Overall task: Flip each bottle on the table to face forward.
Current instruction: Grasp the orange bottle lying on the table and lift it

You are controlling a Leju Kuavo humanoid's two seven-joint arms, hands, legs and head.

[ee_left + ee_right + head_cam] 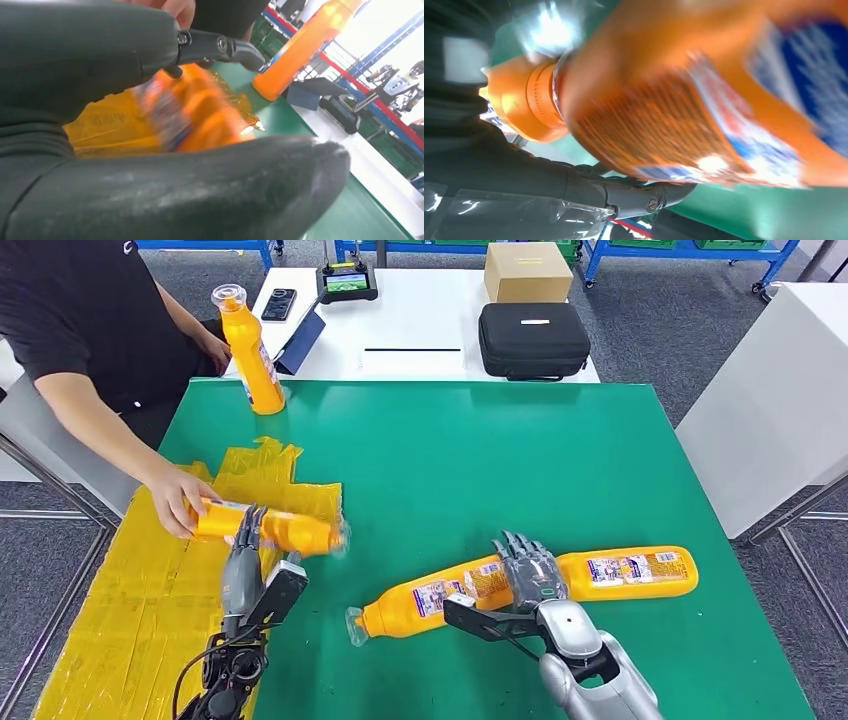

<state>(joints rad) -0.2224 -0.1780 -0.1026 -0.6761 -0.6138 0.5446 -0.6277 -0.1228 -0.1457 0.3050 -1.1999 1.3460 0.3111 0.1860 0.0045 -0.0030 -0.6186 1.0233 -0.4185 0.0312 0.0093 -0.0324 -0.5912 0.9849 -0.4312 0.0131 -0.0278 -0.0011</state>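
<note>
1. Worktop (560,455), green-topped; landmark for every place below.
2. Left robot hand (240,565) raised over the worktop's near-left part, fingers open and nearly straight at an orange bottle (270,527) held lying sideways above a crumpled yellow plastic sheet (150,590); bottle blurred in the left wrist view (195,112), between thumb and fingers (225,47).
3. Person's hand (178,502) reaching in from beyond the worktop's left edge, gripping the same bottle at its end away from the cap.
4. Right robot hand (528,575) at the worktop's near middle, fingers laid over a long orange bottle (440,595) lying flat, cap toward the left; whether truly gripped or merely rested on, cannot tell.
5. Third orange bottle (630,572) lying flat just right of that hand, near the worktop's right edge, label upward.
6. Fourth orange bottle (250,350) standing upright at the worktop's far-left corner.
7. Beyond the worktop's far edge: white table (420,330) with a black case (532,338) and a cardboard box (527,272).
</note>
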